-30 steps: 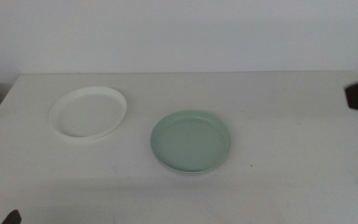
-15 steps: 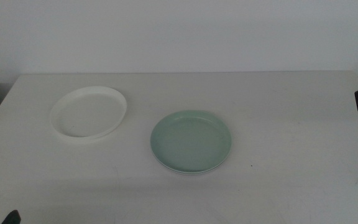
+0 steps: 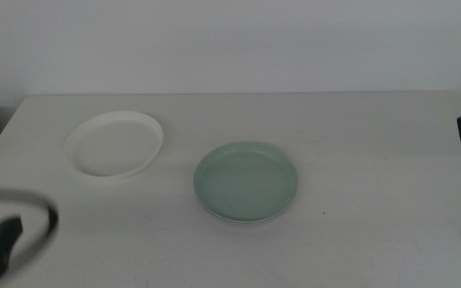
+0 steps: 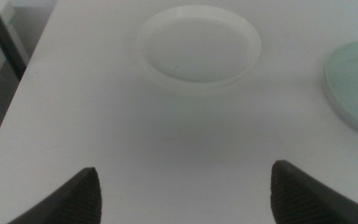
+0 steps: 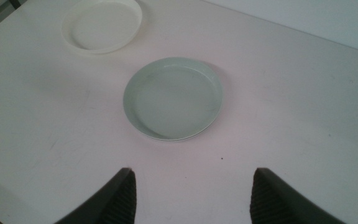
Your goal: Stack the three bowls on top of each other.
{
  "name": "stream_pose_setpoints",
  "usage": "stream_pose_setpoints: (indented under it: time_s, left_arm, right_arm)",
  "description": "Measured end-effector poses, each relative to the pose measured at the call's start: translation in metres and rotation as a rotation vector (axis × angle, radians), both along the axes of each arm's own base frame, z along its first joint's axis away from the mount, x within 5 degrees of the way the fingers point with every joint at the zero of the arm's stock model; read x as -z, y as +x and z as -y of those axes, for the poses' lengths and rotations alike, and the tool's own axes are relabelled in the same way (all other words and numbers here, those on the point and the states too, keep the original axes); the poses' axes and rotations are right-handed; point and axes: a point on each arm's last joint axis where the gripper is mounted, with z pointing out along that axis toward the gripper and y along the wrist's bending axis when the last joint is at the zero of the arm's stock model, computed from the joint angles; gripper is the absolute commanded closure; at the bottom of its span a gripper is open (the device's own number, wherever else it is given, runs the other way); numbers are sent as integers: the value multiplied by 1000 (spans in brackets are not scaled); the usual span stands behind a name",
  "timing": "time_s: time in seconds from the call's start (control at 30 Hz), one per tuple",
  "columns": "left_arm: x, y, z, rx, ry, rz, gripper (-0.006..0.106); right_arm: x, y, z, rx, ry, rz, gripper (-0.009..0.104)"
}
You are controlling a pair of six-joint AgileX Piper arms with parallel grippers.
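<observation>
Two bowls are showing plainly on the bench (image 3: 358,144): a white bowl (image 3: 114,144) sitting toward the far left, and a mint bowl (image 3: 246,182) sitting near the middle, apart from it. A thin pale rim is peeking out under the mint bowl's near edge, suggesting another bowl beneath; its colour cannot be told. The left hand (image 4: 185,193) is hovering over the bench's near left part, jaws spread wide and gripping nothing, with the white bowl lying ahead of it and the mint bowl's edge showing to one side in its wrist view. In the middle view that arm is appearing as a dark blurred shape at the lower left corner. The right hand (image 5: 191,196) is hanging above the bench on the right side, jaws standing about half open and empty, the mint bowl lying ahead between them in its wrist view and the white bowl well beyond. A dark part of the right arm is showing at the middle view's right edge.
</observation>
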Motion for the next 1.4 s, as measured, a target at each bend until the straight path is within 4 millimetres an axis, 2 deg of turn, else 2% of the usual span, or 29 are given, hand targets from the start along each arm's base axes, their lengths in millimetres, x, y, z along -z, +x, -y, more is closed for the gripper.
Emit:
stream_pose_setpoints:
  time_s: [0.17, 0.2, 0.27, 0.37, 0.47, 0.7, 1.0, 1.03, 1.2, 1.3, 1.4]
  left_arm:
    - [-58, 44, 2, 16, -14, -160, -4]
    - [-74, 64, 3, 20, -22, -238, -4]
    - [-92, 82, 3, 24, -29, -287, -4]
    - [-105, 111, 4, 29, -31, -354, -4]
    - [-107, 136, 4, 24, -37, -370, -4]
    - [-91, 194, 2, -13, -79, -295, -4]
    - [-69, 277, -33, 9, -34, -464, -4]
    - [-55, 296, -44, 19, -48, -520, -4]
    - [-5, 331, -63, 45, -119, -623, -4]
    - [27, 347, -65, 54, -159, -663, -3]
    - [55, 358, -65, 53, -198, -693, 4]
  right_arm:
    - [0, 0, 0, 0, 0, 0, 48]
    - [0, 0, 0, 0, 0, 1, 48]
    - [0, 0, 0, 0, 0, 1, 48]
    - [0, 0, 0, 0, 0, 1, 48]
    - [0, 0, 0, 0, 0, 1, 48]
    - [0, 0, 0, 0, 0, 1, 48]
    - [0, 0, 0, 1, -4, 2, 48]
    - [0, 0, 0, 1, -4, 2, 48]
    - [0, 0, 0, 1, -4, 2, 48]
    - [0, 0, 0, 1, -4, 2, 48]
    - [0, 0, 0, 1, -4, 2, 48]
